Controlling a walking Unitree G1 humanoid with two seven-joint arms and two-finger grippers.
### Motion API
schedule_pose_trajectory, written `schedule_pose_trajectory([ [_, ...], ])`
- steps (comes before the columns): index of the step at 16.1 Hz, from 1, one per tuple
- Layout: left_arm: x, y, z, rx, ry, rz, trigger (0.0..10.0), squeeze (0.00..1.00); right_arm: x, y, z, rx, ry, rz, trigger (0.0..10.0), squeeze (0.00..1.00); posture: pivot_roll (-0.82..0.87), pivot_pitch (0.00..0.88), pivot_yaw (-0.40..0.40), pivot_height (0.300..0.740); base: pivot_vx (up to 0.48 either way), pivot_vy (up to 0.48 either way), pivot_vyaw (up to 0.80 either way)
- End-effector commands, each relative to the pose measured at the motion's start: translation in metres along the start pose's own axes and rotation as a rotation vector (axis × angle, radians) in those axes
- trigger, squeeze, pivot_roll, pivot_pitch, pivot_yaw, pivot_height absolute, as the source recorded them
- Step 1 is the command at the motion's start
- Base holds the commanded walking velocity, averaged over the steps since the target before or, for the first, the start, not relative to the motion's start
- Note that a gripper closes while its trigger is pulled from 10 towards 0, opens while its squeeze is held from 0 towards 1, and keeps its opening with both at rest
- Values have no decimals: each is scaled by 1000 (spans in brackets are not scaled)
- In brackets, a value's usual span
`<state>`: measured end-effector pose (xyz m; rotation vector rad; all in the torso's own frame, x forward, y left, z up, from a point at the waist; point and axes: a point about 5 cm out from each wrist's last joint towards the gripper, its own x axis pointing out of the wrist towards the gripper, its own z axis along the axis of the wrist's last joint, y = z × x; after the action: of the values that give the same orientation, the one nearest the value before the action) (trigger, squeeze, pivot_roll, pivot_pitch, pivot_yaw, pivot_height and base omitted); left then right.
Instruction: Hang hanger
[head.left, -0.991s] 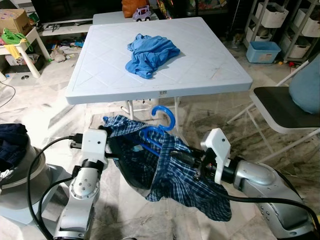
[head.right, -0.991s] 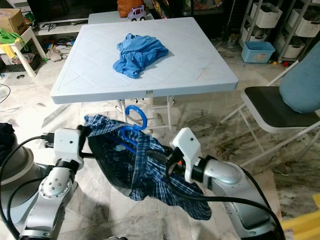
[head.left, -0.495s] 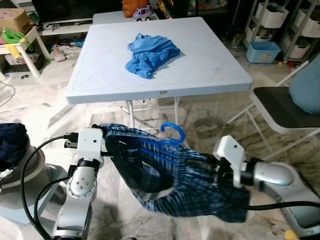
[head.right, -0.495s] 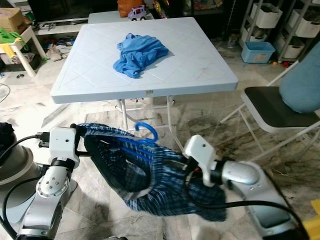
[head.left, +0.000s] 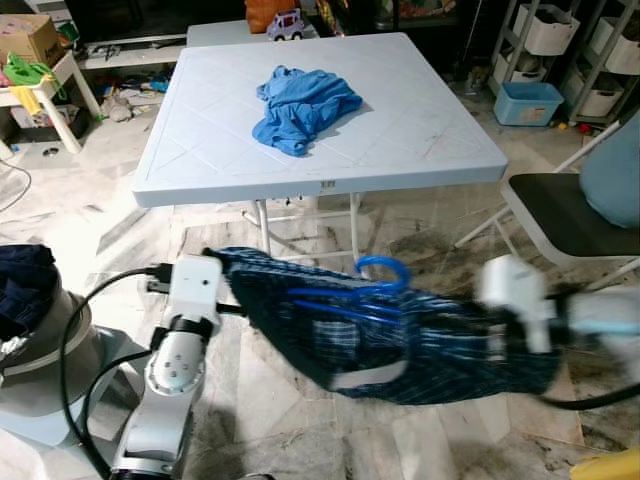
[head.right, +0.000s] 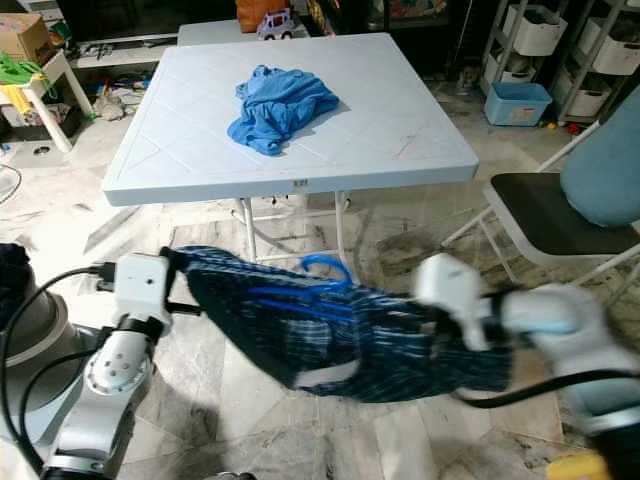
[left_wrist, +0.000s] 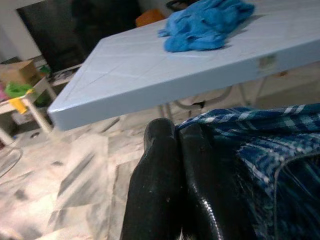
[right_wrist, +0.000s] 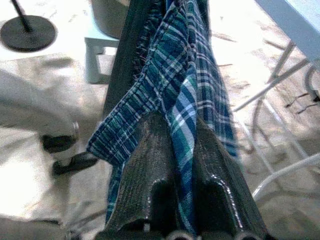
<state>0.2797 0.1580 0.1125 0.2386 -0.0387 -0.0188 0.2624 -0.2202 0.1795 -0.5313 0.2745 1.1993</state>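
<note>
Left eye view shows our left end effector (head.left: 222, 268) and right end effector (head.left: 497, 330) each clamped on the plaid shirt (head.left: 400, 335), stretched crosswise between us, blue hanger (head.left: 375, 290) midway, before the worktop (head.left: 440, 150).

Head cameras look forward and down at the table (head.left: 420, 150), both eyes sharing it, the plaid shirt (head.left: 420, 340) strung below its front edge, and a chair (head.right: 545, 215) beside it. Left wrist camera looks roughly level along its black fingers (left_wrist: 160, 180) toward the table. Right wrist camera is tight on the shirt, facing down past a table leg (right_wrist: 272, 82).
</note>
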Motion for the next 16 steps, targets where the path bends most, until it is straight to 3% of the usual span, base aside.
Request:
schedule_pose_trajectory([
  [1, -2, 35, -12, 17, 64, 155, 0, 0, -29, -7, -5, 32, 62, -33, 10000, 0, -87, 76, 23, 740, 0, 0, 0],
  [2, -1, 34, -13, 13, 67, 147, 0, 0, -44, -11, 0, 60, 51, -7, 10000, 0, -100, 78, 28, 740, 0, 0, 0],
  [6, -1, 23, -16, -19, 85, 87, 0, 0, -62, -10, 19, 133, -80, 82, 10000, 0, -106, 81, 35, 740, 0, 0, 0],
  [9, -3, 13, -19, -51, 99, 25, 0, 0, -61, -17, 27, 191, -209, 42, 10000, 0, -97, 83, 34, 740, 0, 0, 0],
  [12, -6, 5, -19, -83, 103, -12, 0, 0, -56, -23, 28, 203, -255, -11, 10000, 0, -95, 83, 33, 740, 0, 0, 0],
  [13, -7, -2, -18, -102, 95, -46, 1333, 0, -49, -29, 30, 197, -286, -74, 10000, 0, -93, 83, 31, 740, 0, 0, 0],
  [14, -8, -7, -18, -117, 97, -66, 1137, 0, -43, -31, 33, 222, -336, -99, 10000, 0, -92, 83, 30, 740, 0, 0, 0],
  [15, -9, -13, -18, -131, 102, -85, 1686, 0, -37, -30, 36, 263, -389, -104, 10000, 0, -92, 83, 30, 740, 0, 0, 0],
  [16, -10, -18, -18, -150, 104, -120, 235, 0, -29, -28, 36, 277, -412, -109, 10000, 0, -91, 81, 29, 740, 0, 0, 0],
])
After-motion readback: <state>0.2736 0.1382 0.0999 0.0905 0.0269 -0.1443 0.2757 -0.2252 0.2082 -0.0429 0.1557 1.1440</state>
